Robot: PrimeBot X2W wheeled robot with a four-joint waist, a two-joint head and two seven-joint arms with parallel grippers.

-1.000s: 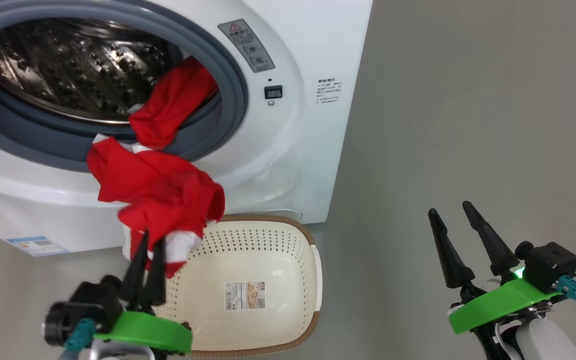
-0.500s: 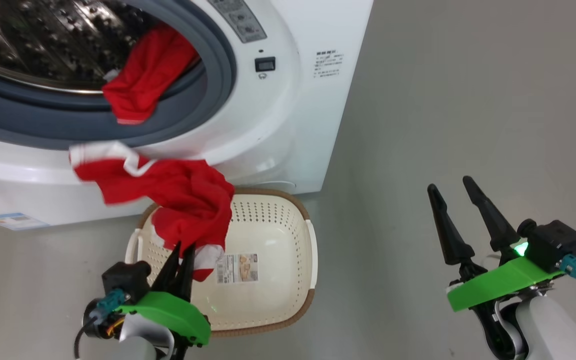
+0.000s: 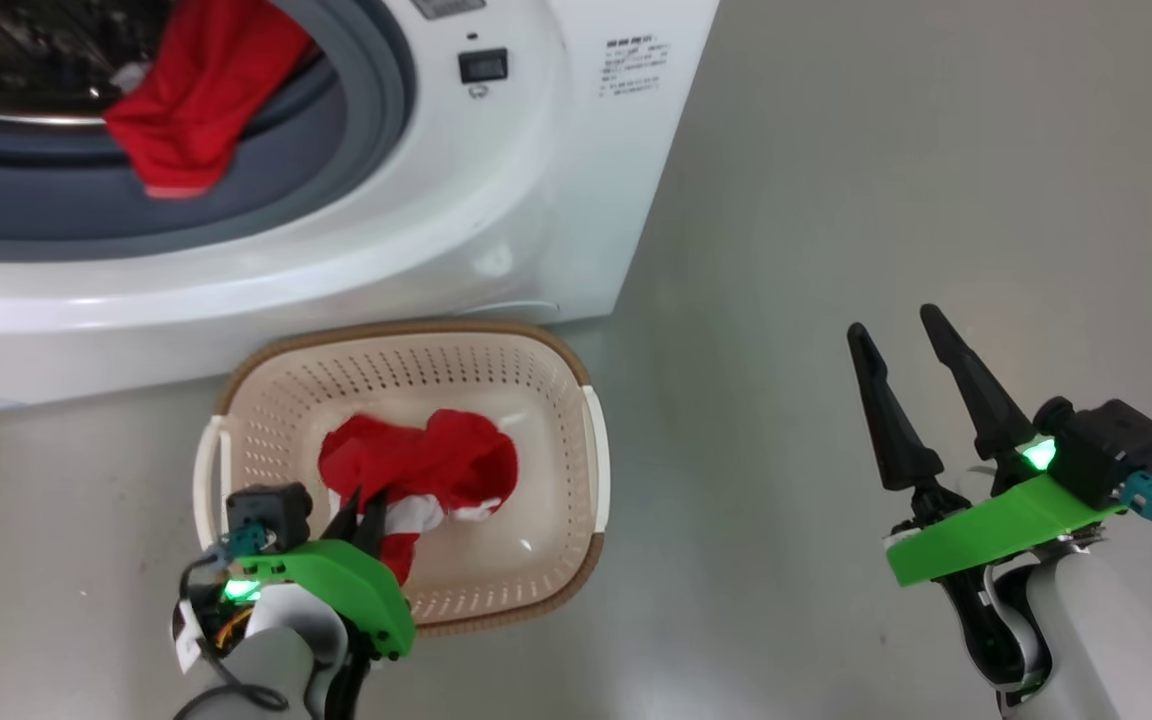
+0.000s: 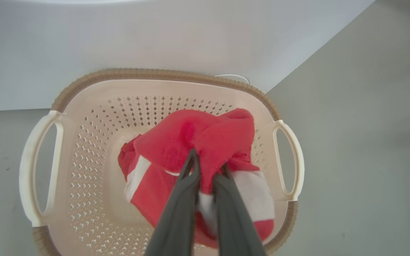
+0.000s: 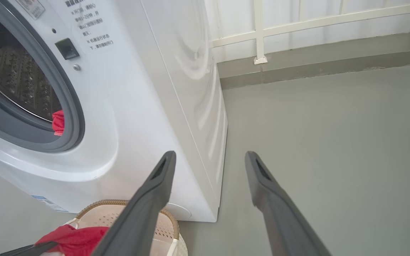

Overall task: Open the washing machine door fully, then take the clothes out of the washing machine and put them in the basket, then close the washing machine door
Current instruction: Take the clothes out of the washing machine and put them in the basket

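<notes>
In the basket (image 3: 396, 330), just in front of the washer (image 3: 536, 200), your left tool (image 3: 364, 505) has its fingers drawn almost together on a fold of a red garment (image 3: 436, 455). The left wrist view shows cloth pinched between them, red above and a white band below. The garment sits bunched low inside the rim and seems to rest on the basket's bottom, so I judge you are at the end of a drop-off: the step in hand is putting clothes in the basket, and this piece only needs letting go. Spread the fingers, then lift straight up and watch that no cloth trails off a fingertip and drags over the rim. The job is not done, though. A second garment (image 3: 181, 110) hangs out of the drum (image 3: 16, 50) and over the grey ring (image 3: 286, 190), above and to the left of the basket. Your next reach goes there, and the loose lower edge looks like the easiest part to pinch. Soft fabric may snag on the ring, so pull it outward before you lower it. Your right tool (image 3: 891, 321) is empty, with its fingers well spread, over bare floor (image 3: 836, 150) well to the right of the basket. You can leave it there. Closing the door comes last, once the drum is empty.
</notes>
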